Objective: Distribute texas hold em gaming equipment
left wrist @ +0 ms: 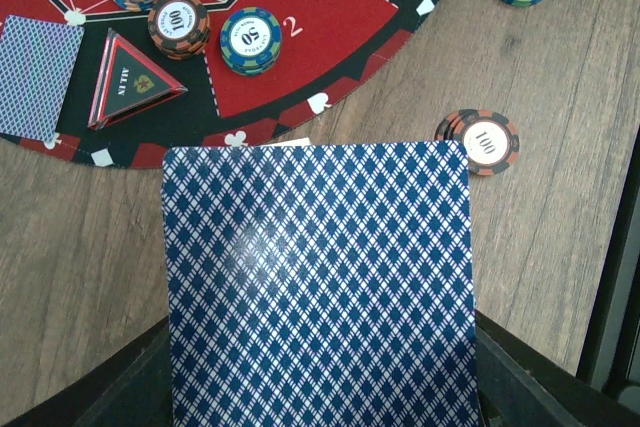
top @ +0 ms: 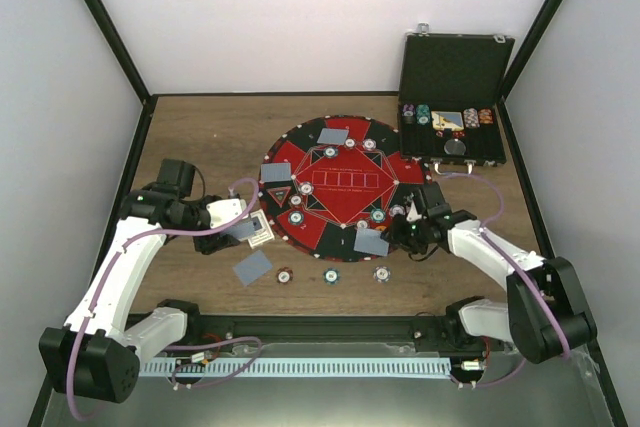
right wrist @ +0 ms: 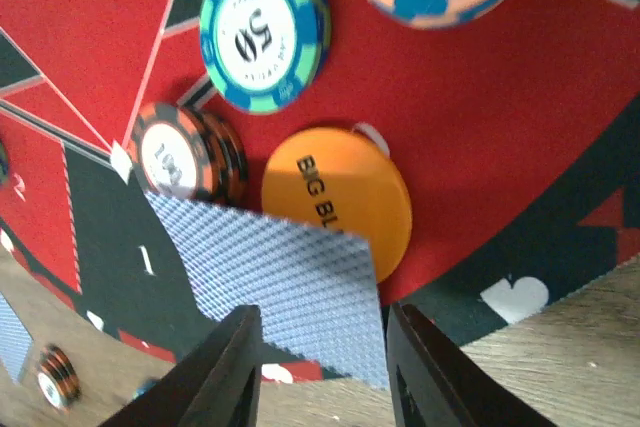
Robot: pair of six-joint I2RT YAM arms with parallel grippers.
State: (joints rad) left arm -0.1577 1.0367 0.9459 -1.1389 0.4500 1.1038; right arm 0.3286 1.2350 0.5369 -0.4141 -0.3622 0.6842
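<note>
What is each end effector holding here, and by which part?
Left end effector holds a blue-backed card by its side edges. Right end effector holds nothing: its fingers stand apart over another card.

Walls: plain white panels (top: 300, 17) across the top, left and right of the frame.
Frame: black posts (top: 100, 22) slant up from the table's far corners at upper left and upper right.
Table: brown wood-grain top (top: 200, 137), centre of the frame, dark-edged.
Near edge: grey slotted strip (top: 300, 367) along the bottom, above a dull metal surface (top: 330, 405).
Light: even, soft; shadows faint.
</note>
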